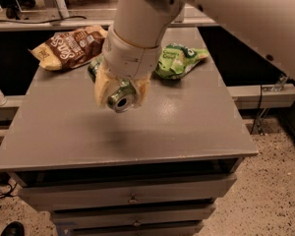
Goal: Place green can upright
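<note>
I am gripping the green can on its side in my end effector, holding it above the counter, near a green snack bag.

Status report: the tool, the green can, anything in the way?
Tool over the table, shut on green can. Can sideways, silver end toward camera, off the surface. Brown bag and green bag at rear, not under it.

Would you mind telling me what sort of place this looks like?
Probably a lab or office workroom: a grey drawer cabinet, cables on the speckled floor. The hand hovers above the cabinet top, gripping the green can sideways.
</note>
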Tool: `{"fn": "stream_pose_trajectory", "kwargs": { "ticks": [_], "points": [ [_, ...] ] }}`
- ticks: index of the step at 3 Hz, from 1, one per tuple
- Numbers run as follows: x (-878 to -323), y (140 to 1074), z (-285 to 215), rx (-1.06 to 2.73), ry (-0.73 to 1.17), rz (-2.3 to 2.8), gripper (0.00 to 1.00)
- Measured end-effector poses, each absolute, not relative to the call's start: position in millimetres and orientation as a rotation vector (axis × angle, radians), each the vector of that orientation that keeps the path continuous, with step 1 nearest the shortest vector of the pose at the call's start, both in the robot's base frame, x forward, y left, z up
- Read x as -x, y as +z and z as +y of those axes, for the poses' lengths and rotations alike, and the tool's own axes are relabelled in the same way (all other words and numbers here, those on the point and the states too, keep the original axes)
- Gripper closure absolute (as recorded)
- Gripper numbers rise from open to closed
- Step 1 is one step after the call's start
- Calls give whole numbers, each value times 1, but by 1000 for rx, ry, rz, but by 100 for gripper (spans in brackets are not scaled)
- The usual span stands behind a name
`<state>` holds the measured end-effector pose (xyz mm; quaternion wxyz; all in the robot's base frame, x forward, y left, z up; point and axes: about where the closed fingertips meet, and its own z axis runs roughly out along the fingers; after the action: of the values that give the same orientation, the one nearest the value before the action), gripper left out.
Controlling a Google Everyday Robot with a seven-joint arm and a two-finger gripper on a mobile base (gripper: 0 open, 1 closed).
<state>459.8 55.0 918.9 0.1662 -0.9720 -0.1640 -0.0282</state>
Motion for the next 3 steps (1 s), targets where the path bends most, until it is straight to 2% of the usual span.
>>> {"fn": "stream_pose_trajectory", "kwargs": {
  "ticks": [3],
  "points": [
    [-461,901,23,2227,127,-125,100]
  ]
}}
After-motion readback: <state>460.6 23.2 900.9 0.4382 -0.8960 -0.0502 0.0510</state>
